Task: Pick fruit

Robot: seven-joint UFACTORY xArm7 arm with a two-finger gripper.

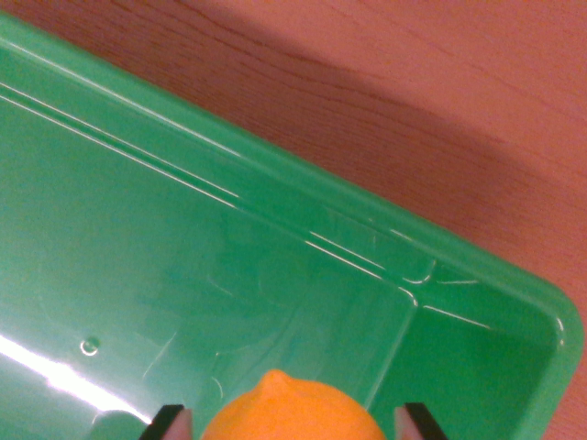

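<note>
Jaws spread either side of the orange fruit at 6 o'clock, so I judge it gripped; fruit sits over green tray; wood surface toward 1 o'clock.

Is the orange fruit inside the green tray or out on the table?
In or directly over the tray, not out on the table: the orange fruit shows against the green tray floor, between the pincer tips. Whether it rests there or is lifted, cannot tell.
</note>
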